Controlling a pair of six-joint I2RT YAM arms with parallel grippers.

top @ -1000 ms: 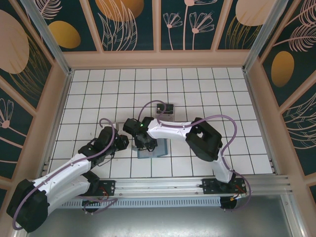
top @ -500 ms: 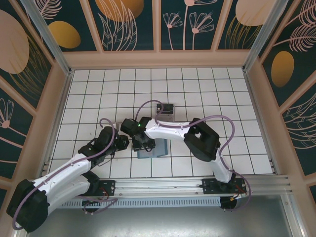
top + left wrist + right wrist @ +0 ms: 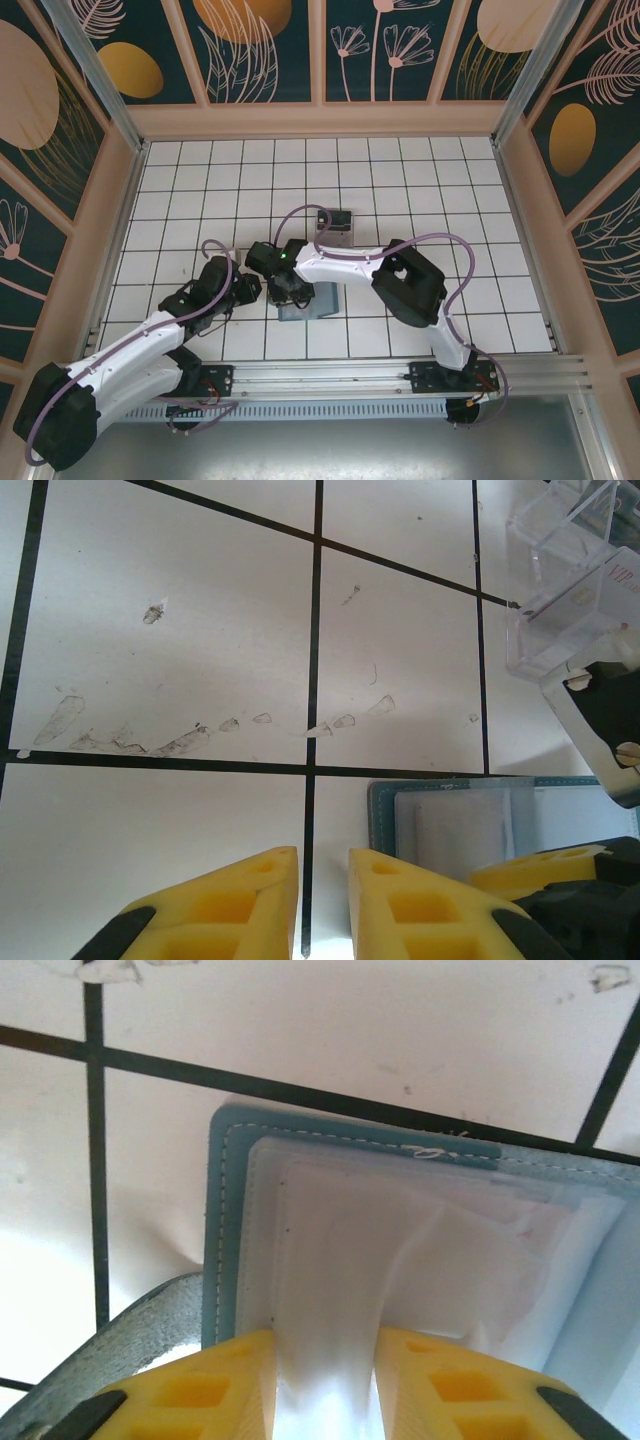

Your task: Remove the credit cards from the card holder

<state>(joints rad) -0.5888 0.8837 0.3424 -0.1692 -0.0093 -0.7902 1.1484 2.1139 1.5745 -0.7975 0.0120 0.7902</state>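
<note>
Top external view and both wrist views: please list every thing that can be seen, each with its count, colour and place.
table: one, white tiles with dark lines, under everything.
wall panels: several, dark teal with gold and pink plants, around the table.
card holder: one, teal-blue with paler lining, flat on the table, near its middle.
pale sheet: one, whitish, inside the card holder; card or lining, I cannot tell.
clear tray: one, transparent, beyond the card holder.
left arm, right arm: two, white and black.
left hand: yellow fingers slightly apart, empty, beside the card holder.
right hand: yellow fingers, over the card holder, pale material between them.
</note>
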